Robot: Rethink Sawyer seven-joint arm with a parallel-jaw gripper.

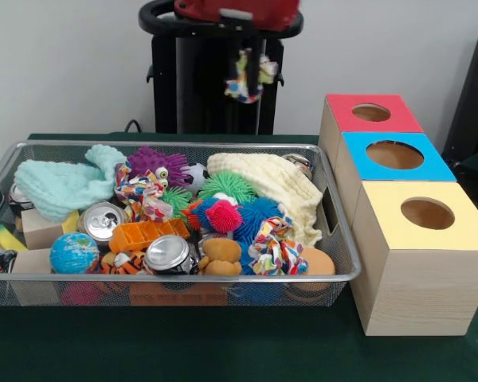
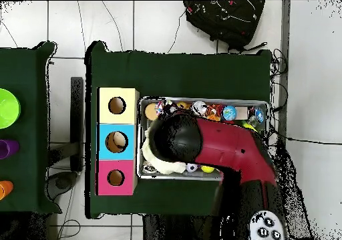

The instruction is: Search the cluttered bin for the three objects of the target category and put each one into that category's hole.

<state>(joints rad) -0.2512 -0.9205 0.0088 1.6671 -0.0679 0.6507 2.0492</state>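
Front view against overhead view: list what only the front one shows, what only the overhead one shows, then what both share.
Front only: the gripper holding a spotted cloth twist high above the bin, and two more spotted twists lying among the clutter.

Overhead only: the red arm covers much of the bin; a black backpack lies on the floor, and coloured bowls sit on a second table.

Both: the wire bin beside three boxes, with the yellow-topped box's hole open.

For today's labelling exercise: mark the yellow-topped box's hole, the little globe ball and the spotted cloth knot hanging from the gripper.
hole (image 1: pixel 427 213), front view, middle of the opening.
globe ball (image 1: pixel 74 253), front view, blue face.
spotted cloth knot (image 1: pixel 247 76), front view, dangling middle.
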